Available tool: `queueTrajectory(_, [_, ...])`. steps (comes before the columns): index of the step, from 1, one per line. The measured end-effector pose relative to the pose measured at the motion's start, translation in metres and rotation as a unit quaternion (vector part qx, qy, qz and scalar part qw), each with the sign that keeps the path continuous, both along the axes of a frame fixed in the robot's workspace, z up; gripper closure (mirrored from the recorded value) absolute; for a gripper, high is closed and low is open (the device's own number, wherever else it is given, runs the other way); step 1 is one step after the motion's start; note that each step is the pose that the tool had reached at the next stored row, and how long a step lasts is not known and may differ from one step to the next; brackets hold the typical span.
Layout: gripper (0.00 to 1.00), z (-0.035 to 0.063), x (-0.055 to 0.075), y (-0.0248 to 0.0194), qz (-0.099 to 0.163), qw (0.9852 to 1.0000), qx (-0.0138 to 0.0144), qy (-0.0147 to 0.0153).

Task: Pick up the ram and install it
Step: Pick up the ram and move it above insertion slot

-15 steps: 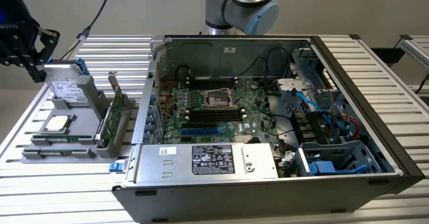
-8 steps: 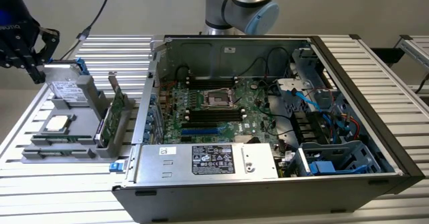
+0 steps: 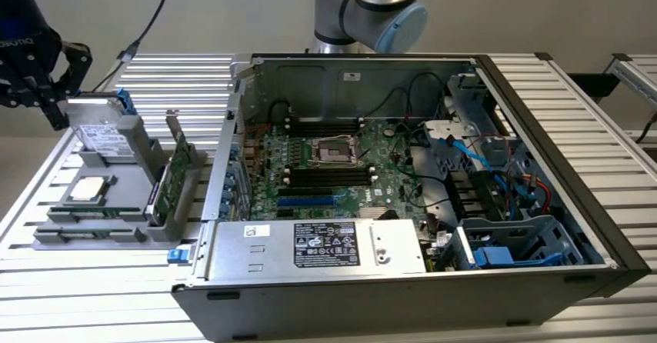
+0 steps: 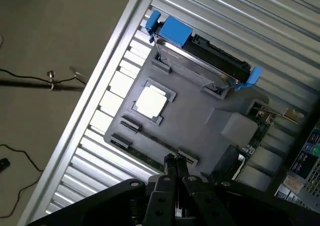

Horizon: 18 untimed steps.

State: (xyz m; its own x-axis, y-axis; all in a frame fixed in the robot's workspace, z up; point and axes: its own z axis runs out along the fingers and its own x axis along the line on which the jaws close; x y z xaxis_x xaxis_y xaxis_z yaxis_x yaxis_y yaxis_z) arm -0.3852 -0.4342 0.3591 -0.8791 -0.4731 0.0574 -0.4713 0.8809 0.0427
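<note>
Ram point(image 3: 91, 213) lies untouched along the near edge of the tray point(image 3: 92, 238), on the exterior view's left of the case point(image 3: 390, 308). Our tool point(image 3: 51, 116) hangs above the tray, closed and empty. We judge the pickup not yet begun; grasping calls for parted jaws squared across the stick.

**Light check: bright, soft, from overhead**

Room light is even and diffuse, falling from above. The ribbed metal table point(image 3: 92, 304) gives pale glare along its slats, and in the wrist view the slats by its edge wash out to white. The silver processor chip point(image 4: 151, 101) is blown out, with no surface detail. The walls of the computer case point(image 3: 339, 89) shade the motherboard point(image 3: 385, 178) mildly, and the shadows are soft-edged. The gripper point(image 4: 176, 162) reads as a dark, underlit mass.
</note>
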Motion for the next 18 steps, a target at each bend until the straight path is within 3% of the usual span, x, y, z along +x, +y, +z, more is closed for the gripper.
queueTrajectory(5, [0.90, -0.0013, 0.0000, 0.0000, 0.047, 0.9989, 0.0000, 0.0001])
queueTrajectory(10, [0.90, -0.0025, 0.0000, 0.0000, 0.091, 0.9958, 0.0000, 0.0000])
queueTrajectory(14, [0.90, -0.0033, 0.0000, 0.0000, 0.127, 0.9919, 0.0000, 0.0000])
queueTrajectory(18, [0.90, -0.0040, 0.0000, 0.0000, 0.166, 0.9862, 0.0000, 0.0000])
